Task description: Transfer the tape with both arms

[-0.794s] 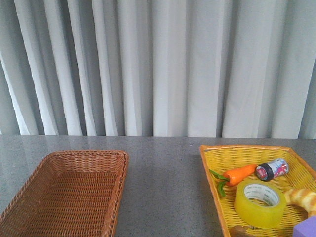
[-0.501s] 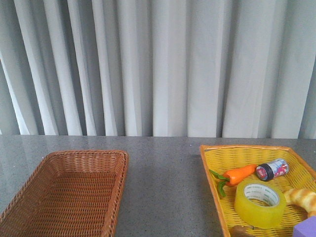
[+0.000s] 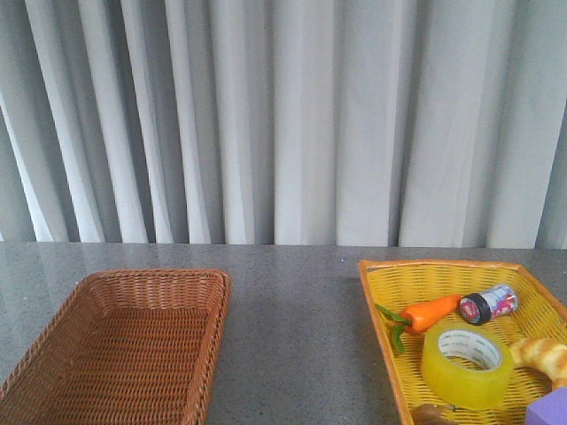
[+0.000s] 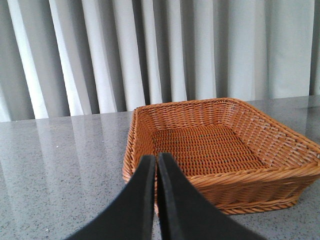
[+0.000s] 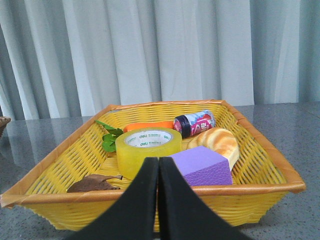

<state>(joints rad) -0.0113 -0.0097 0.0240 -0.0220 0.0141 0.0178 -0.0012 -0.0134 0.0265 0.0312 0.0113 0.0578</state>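
Both my grippers are closed tight, empty: right gripper [image 5: 159, 167] has its jaws pressed together, aimed at the tape [image 5: 148, 149]; left gripper [image 4: 156, 165] likewise, facing the brown basket [image 4: 280, 150]. The tape lies flat in the yellow basket [image 5: 260, 145], just beside the purple block [image 5: 202, 165], near the carrot [image 3: 431, 312] and jar [image 3: 488, 304]. I judge nothing is started yet: pickup comes first. My right jaws must open, reach in and straddle the tape's wall. Both arms sit low, level, well back from the baskets.
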